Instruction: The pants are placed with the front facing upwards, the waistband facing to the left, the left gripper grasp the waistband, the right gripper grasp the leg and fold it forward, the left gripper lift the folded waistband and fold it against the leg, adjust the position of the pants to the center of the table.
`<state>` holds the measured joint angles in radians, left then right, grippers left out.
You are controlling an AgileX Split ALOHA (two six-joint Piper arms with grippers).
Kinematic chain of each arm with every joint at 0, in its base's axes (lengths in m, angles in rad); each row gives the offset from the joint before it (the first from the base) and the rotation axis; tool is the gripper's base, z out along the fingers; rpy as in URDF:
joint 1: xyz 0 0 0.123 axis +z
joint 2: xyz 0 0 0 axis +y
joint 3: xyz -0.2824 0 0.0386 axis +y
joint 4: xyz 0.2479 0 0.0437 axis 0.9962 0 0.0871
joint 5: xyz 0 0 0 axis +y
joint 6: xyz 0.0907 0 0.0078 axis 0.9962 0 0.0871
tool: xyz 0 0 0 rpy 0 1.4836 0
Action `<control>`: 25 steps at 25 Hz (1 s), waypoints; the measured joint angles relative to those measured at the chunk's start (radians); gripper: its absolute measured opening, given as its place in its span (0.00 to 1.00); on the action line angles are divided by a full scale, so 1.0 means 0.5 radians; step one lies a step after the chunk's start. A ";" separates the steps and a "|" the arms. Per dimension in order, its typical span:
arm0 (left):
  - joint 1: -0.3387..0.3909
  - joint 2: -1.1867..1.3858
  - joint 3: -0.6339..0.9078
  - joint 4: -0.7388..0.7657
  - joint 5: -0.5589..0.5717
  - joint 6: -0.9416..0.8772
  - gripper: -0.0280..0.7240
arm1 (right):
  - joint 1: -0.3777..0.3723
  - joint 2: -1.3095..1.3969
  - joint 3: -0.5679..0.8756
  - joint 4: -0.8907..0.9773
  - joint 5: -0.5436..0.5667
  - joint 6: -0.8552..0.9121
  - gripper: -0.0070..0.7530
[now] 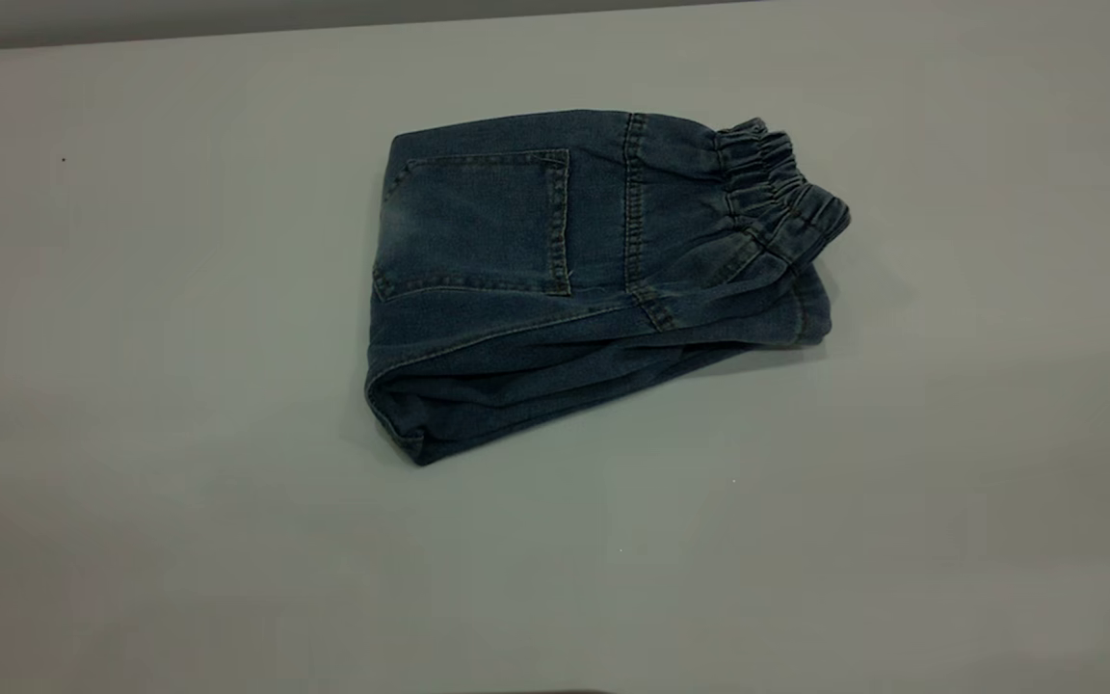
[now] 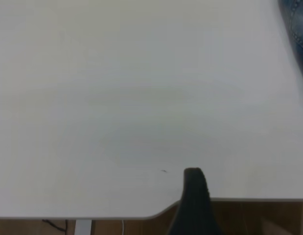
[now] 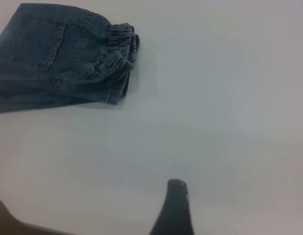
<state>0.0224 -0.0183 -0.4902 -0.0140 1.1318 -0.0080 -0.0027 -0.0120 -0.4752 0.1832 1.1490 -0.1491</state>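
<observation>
The blue denim pants (image 1: 536, 289) lie folded into a compact bundle near the middle of the white table (image 1: 179, 386), back patch pocket up. Their ruffled waistband (image 1: 777, 193) points right in the exterior view. Neither arm shows in that view. In the left wrist view my left gripper (image 2: 239, 188) hovers over the table's edge, one black finger (image 2: 194, 196) showing with empty space beside it; a corner of the pants (image 2: 295, 19) sits far off. My right gripper (image 3: 224, 198) shows one scuffed finger (image 3: 174, 205), far from the pants (image 3: 48, 58) and waistband (image 3: 121, 46), holding nothing.
The table's edge (image 2: 117, 215) runs under the left gripper, with brown floor (image 2: 259, 218) beyond it. A dark brown patch (image 3: 2, 220) marks the table's border in the right wrist view. Bare tabletop surrounds the pants on all sides.
</observation>
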 joint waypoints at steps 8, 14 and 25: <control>0.000 0.000 0.000 0.000 0.000 0.000 0.71 | 0.000 0.000 0.000 -0.098 -0.003 0.106 0.73; 0.000 0.000 0.000 0.000 0.000 0.000 0.71 | 0.000 0.000 0.000 -0.156 -0.009 0.187 0.73; 0.000 0.000 0.000 0.000 0.000 0.002 0.71 | 0.000 0.000 0.000 -0.156 -0.015 0.190 0.73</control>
<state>0.0224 -0.0183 -0.4902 -0.0140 1.1318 -0.0069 -0.0027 -0.0120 -0.4752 0.1052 1.1416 -0.0541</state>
